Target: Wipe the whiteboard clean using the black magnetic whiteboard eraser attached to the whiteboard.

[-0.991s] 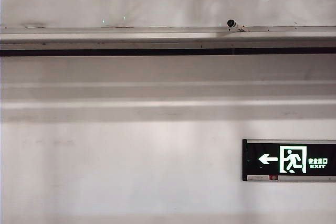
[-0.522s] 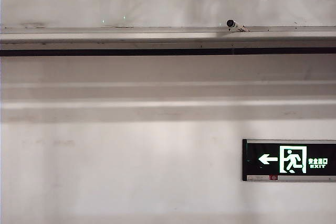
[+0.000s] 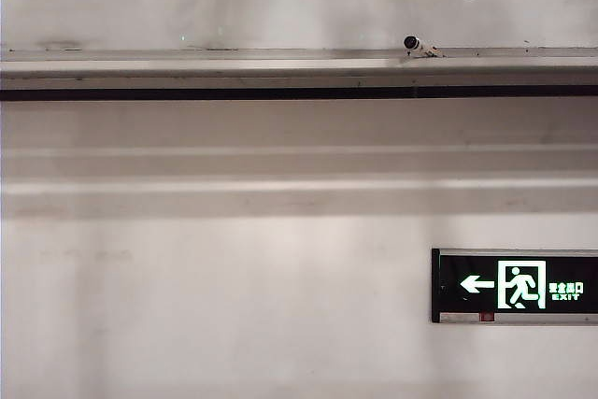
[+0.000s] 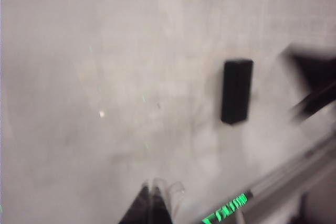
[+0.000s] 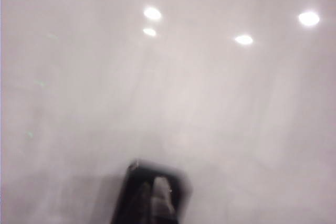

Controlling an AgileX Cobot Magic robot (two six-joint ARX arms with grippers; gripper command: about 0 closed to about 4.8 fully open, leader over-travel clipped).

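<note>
The black eraser clings to the whiteboard near its rail; left gripper and right gripper both closed, empty

Only the black eraser interrupts the whiteboard; elsewhere lies open.

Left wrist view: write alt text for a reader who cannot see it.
A black eraser sits on the glossy whiteboard, apart from the shut left gripper, whose fingers point at the board. The picture is blurred; the board's metal rail runs across one corner.
</note>
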